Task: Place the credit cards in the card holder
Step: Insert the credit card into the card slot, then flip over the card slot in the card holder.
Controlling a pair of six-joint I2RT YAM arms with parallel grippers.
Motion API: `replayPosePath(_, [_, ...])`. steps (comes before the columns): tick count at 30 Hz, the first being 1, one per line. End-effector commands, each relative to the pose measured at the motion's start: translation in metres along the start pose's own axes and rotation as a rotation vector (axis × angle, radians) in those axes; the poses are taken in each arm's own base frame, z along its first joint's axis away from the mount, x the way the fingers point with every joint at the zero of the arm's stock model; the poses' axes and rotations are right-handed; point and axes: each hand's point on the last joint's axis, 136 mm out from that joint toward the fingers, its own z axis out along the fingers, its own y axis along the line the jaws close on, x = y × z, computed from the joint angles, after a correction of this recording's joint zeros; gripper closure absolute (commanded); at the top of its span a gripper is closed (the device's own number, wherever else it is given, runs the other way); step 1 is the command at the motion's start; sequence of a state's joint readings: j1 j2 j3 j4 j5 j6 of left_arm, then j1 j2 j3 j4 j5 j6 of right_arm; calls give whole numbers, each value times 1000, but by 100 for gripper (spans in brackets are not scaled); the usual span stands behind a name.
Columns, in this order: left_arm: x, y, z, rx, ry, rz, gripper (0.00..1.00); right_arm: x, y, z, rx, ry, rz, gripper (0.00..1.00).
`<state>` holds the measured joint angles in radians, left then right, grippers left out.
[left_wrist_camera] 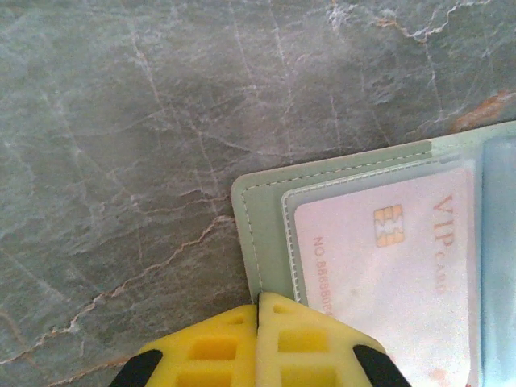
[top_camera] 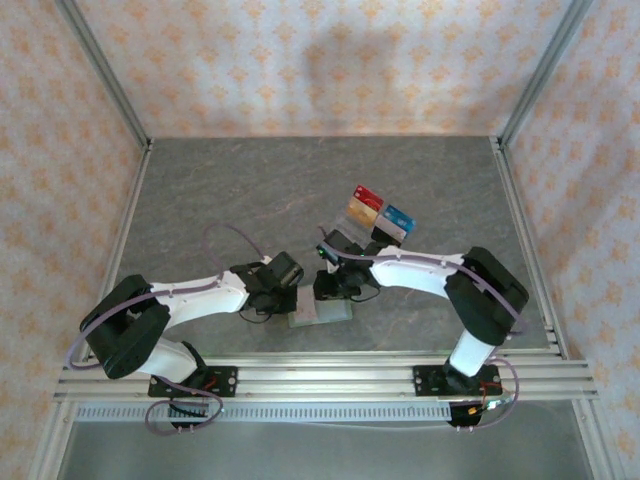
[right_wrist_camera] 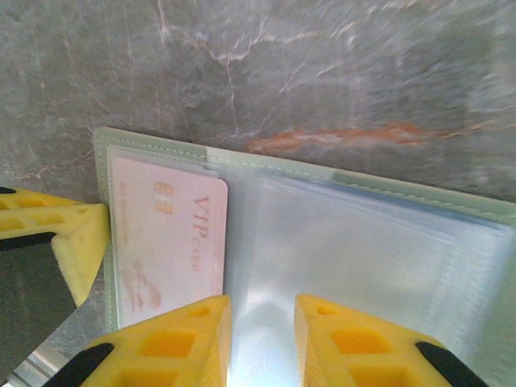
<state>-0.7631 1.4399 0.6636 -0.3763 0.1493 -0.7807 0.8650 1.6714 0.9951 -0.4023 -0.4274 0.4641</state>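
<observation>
Left hand pressed together at card holder edge, right hand spread above it, table beyond

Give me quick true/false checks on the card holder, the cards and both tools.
1. A pale VIP card sits in a pocket of the card holder. True.
2. The right tool is clamped on a card. False: its fingers stand apart above the clear pocket, with nothing between them.
3. The left tool is shut at the card holder's edge. True.
4. The red card is inside the card holder. False: it lies farther back on the table, next to the gold card and the blue card.
5. The card holder is folded shut. False: it lies open, inner pockets up.
</observation>
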Motion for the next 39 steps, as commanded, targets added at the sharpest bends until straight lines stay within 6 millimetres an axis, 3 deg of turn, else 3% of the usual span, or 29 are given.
replayPosePath(1, [13, 25, 15, -83, 24, -2, 99, -8, -18, -21, 113, -37, -34, 73])
replayPosePath(15, [16, 28, 16, -93, 33, 0, 99, -20, -32, -8, 227, -21, -75, 68])
replayPosePath(26, [16, 28, 17, -95, 35, -2, 99, -15, -42, 8, 261, 5, -76, 68])
replayPosePath(32, [16, 28, 18, -97, 35, -3, 99, -10, -47, 12, 300, 11, -85, 71])
replayPosePath(39, [16, 29, 18, -98, 33, -4, 99, -11, -52, 3, 340, -18, -89, 81])
